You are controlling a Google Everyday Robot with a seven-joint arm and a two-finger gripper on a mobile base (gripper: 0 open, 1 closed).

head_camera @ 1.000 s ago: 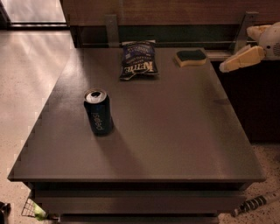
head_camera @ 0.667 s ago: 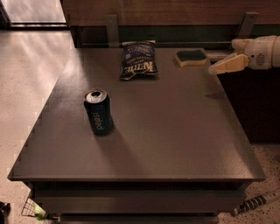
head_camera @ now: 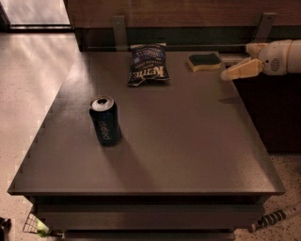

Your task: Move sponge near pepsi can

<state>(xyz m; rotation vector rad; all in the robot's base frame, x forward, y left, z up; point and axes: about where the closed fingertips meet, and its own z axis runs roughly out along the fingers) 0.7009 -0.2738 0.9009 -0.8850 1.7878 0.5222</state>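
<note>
Your gripper (head_camera: 235, 62) hangs at the right edge of the table (head_camera: 188, 150), its jaws apart and holding nothing. You see the sponge (head_camera: 204, 61) just left of it, at the far edge. The pepsi can (head_camera: 105, 120) stands well apart, front left.

Looks like an office break area or robot test lab: dark square table (head_camera: 188, 155) on pale speckled floor (head_camera: 28, 94), wood-panelled wall (head_camera: 188, 12) along the top, chip bag (head_camera: 148, 65) and pepsi can (head_camera: 105, 120) set out, robot gripper (head_camera: 241, 69) at upper right.

Matt worktop (head_camera: 188, 141), glossy metal pepsi can (head_camera: 105, 120), shiny crinkled chip bag (head_camera: 148, 63), rough-topped foam sponge (head_camera: 204, 61), smooth cream plastic tool (head_camera: 237, 63) at right edge.
</note>
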